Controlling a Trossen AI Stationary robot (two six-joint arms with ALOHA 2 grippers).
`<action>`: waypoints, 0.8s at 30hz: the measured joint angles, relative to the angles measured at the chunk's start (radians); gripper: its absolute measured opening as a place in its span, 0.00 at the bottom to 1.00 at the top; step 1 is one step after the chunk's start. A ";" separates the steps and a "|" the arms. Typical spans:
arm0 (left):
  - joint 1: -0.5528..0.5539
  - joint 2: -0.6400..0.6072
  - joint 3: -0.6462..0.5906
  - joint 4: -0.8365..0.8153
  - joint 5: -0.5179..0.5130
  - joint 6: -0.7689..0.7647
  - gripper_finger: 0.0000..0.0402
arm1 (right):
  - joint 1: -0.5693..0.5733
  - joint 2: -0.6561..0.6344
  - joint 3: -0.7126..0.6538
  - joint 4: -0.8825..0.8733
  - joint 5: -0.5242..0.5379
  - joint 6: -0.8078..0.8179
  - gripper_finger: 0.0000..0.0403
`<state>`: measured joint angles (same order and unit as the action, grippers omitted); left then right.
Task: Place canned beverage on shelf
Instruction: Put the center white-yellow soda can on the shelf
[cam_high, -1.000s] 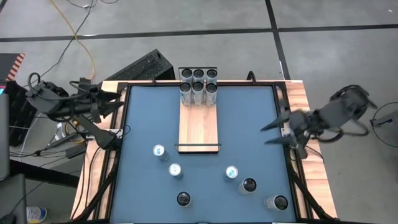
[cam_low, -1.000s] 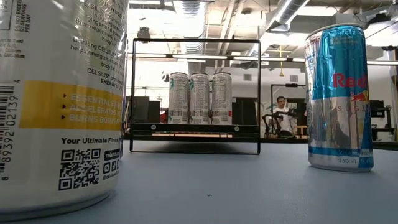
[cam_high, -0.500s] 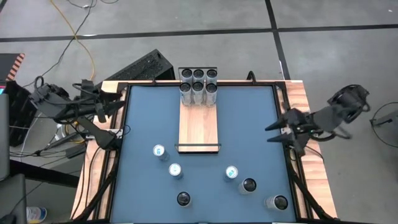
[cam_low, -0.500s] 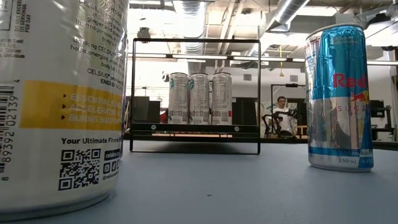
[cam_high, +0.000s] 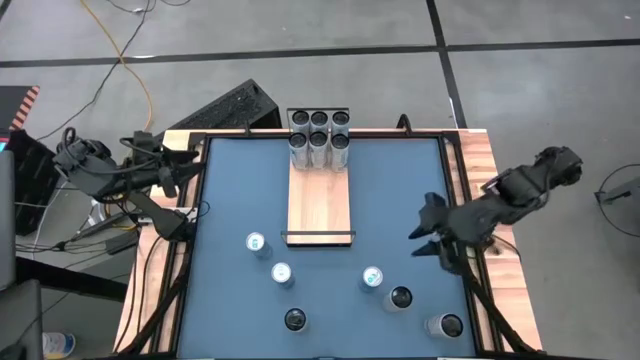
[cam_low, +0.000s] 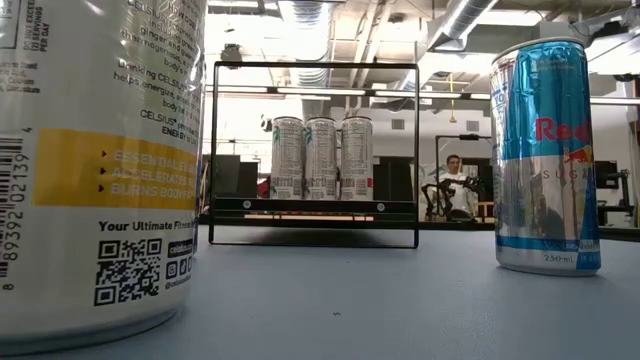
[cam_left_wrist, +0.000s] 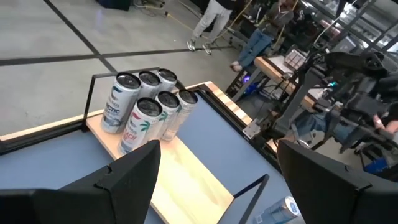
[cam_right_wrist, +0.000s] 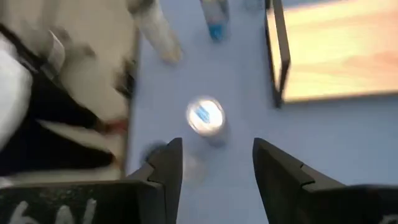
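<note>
The light-wood shelf (cam_high: 320, 200) lies at the table's far middle, with black rails at its short ends. Several tall cans (cam_high: 319, 140) stand on its far end; they also show in the left wrist view (cam_left_wrist: 146, 112) and the low view (cam_low: 320, 158). Several loose cans stand on the blue table near its near edge, among them a blue-topped can (cam_high: 372, 277) that also shows in the right wrist view (cam_right_wrist: 205, 116). My right gripper (cam_high: 424, 229) is open and empty above the table, right of this can. My left gripper (cam_high: 192, 170) is open and empty at the table's far left edge.
Other loose cans stand at the near left (cam_high: 256, 243) (cam_high: 282, 273) (cam_high: 295, 319) and near right (cam_high: 400, 298) (cam_high: 447, 325). In the low view a large white can (cam_low: 100, 170) and a blue can (cam_low: 545, 160) stand close. A large black box lies beyond the far left corner. People show in the room beyond.
My right gripper has gone from the table's right edge inward, toward the left and near edges, and now hangs over the blue table close to the loose cans at the near right. It has stayed open. The cans and the shelf have not moved.
</note>
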<state>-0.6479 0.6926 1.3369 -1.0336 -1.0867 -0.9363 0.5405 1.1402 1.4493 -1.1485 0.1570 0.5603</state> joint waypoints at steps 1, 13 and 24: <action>0.000 0.000 0.000 0.000 0.003 -0.001 0.77 | 0.000 0.025 0.011 -0.030 0.000 -0.015 0.45; 0.000 0.000 0.000 -0.048 0.085 -0.004 0.77 | 0.003 0.222 0.046 -0.062 -0.131 -0.039 0.72; 0.000 0.000 0.000 -0.109 0.099 -0.013 0.77 | 0.045 0.361 0.046 -0.063 -0.185 0.016 0.93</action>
<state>-0.6479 0.6930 1.3373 -1.1430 -0.9874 -0.9495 0.5859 1.5007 1.4952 -1.2110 -0.0280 0.5762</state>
